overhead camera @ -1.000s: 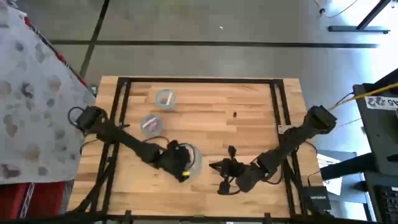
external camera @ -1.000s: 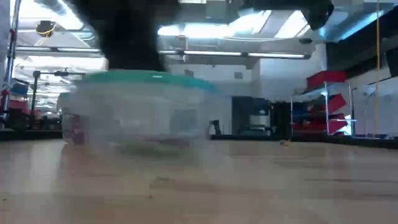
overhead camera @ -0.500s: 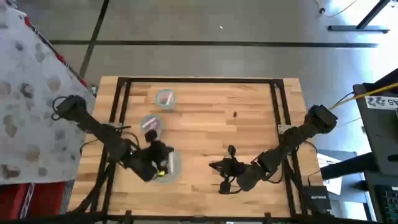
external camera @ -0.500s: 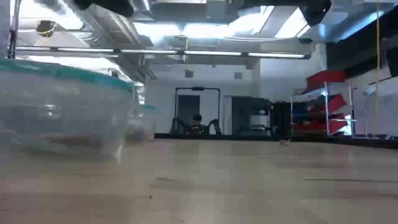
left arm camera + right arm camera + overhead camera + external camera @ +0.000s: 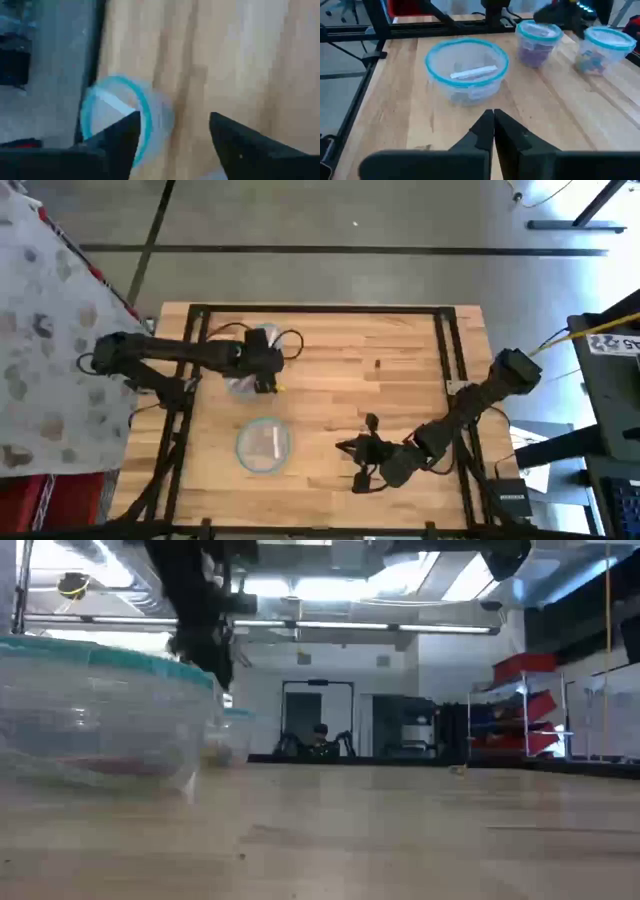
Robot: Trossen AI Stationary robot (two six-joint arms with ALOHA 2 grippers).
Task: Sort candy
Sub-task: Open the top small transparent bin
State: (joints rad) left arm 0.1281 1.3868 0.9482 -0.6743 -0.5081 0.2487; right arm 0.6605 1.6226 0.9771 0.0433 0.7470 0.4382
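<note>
Nearest the front edge of the wooden table [image 5: 330,395], the right gripper [image 5: 352,448] is hanging well above bare wood, its two dark fingers [image 5: 492,131] pressed together on nothing. Just beyond it, toward the table's left side, a clear bowl with a teal rim [image 5: 263,444] is standing by itself, with a pale, thin label strip that is lying flat on its clear lid. Farther back from that bowl, the left gripper [image 5: 262,363] is hanging over a second teal-rimmed bowl [image 5: 538,42], its fingers [image 5: 122,137] standing spread and carrying nothing. Purple candy [image 5: 535,55] is lying in that second bowl. Beyond it, nearest the table's far edge, a third bowl [image 5: 603,49] is holding a few mixed pieces, too blurred to tell apart.
</note>
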